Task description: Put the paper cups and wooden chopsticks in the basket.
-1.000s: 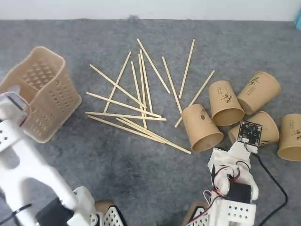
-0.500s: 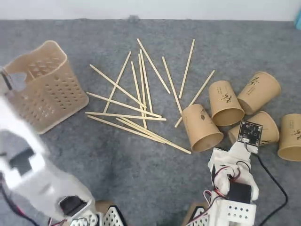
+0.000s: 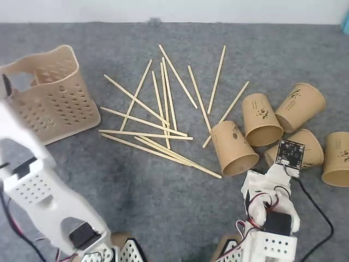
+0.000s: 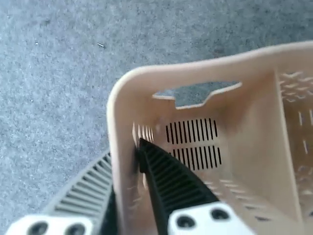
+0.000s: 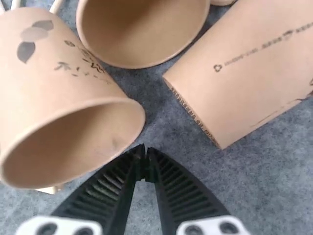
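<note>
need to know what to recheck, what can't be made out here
1. High view: the rightmost paper cup is cut off by the picture's edge.
2. High view: another cup is partly hidden behind the right arm's camera board.
3. Left wrist view: the basket wall, clamped in the left end effector, hides the jaws' contact.
4. Right wrist view: the nearest cup, by the shut right end effector, runs off the edge.

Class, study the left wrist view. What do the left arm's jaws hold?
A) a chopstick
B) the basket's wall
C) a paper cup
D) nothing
B: the left gripper has one jaw inside and one outside the basket wall, clamping it.
</note>
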